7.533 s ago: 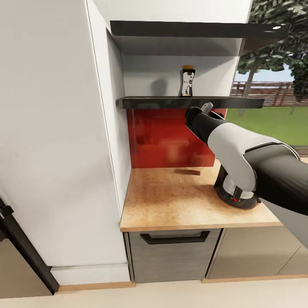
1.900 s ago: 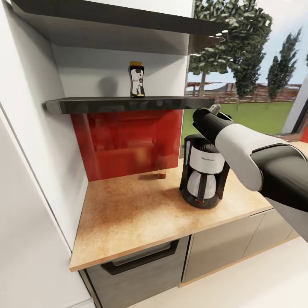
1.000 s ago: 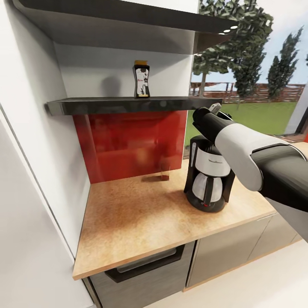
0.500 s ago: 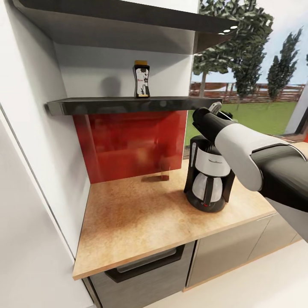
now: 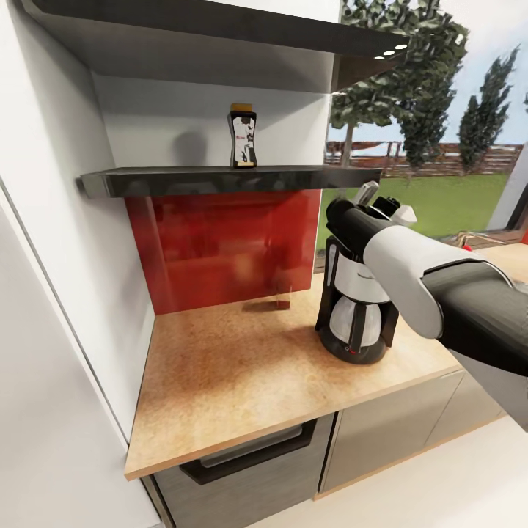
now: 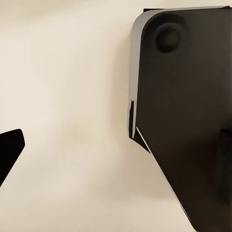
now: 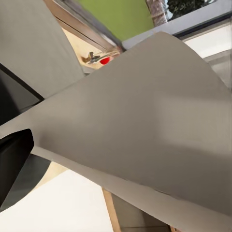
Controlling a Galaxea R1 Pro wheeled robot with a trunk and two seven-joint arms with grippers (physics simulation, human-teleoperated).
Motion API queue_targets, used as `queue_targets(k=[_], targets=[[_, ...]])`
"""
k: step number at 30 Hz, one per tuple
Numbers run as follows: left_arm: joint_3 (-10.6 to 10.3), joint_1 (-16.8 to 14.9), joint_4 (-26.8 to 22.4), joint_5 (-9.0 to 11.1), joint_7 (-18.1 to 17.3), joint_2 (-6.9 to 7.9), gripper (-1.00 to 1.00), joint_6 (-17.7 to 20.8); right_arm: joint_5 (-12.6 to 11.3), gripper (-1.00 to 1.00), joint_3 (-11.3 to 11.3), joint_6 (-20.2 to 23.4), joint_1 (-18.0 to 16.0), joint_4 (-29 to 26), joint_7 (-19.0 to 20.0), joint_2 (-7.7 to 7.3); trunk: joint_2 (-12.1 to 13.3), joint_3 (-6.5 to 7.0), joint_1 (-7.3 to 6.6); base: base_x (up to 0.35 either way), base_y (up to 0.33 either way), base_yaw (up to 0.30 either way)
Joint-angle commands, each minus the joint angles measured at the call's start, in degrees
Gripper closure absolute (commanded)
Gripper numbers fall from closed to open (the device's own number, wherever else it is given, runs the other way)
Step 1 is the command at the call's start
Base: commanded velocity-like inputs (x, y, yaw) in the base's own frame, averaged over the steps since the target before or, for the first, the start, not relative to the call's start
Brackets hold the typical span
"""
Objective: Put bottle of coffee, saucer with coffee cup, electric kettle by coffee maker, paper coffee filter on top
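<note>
The bottle of coffee point(image 5: 242, 136) stands upright on the dark kitchen shelf point(image 5: 183, 180). Below it, the black-and-white coffee maker point(image 5: 357, 315) sits on the tan kitchen countertop point(image 5: 235, 374), at the right. My right arm reaches in from the right, and its wrist covers the top of the machine. My right gripper point(image 5: 378, 199) hovers just above the coffee maker, level with the shelf's right end. A white corner of the paper coffee filter point(image 5: 402, 213) sticks out beside it. The filter point(image 7: 145, 116) lies close across the right wrist view, next to a black fingertip point(image 7: 13, 157). My left gripper point(image 6: 118, 159) hangs open over beige floor.
A glossy red backsplash point(image 5: 220, 246) runs behind the counter, with a small brown item point(image 5: 282, 301) at its foot. A tall white cabinet point(image 5: 51, 293) walls off the left. A grey drawer with a black handle point(image 5: 249, 451) sits below. A second dark shelf point(image 5: 220, 26) hangs overhead.
The view swung right over the counter earlier, then held still. In the last half second my right wrist dropped a little and turned, and the white filter corner came into sight.
</note>
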Motion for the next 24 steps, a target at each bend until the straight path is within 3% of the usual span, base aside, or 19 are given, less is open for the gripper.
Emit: queue_targets(k=[1, 24], targets=[[0.0, 0.0, -0.1, 0.1, 0.0, 0.0, -1.0, -0.1, -0.6, 1.0, 0.2, 0.1, 0.0, 0.1, -0.5, 0.02, -0.1, -0.12, 0.04, 0.0, 0.0, 0.0], [0.0, 0.0, -0.1, 0.1, 0.0, 0.0, -1.0, -0.1, -0.6, 1.0, 0.2, 0.0, 1.3, 0.2, -0.5, 0.09, -0.1, -0.12, 0.04, 0.0, 0.04, 0.0]])
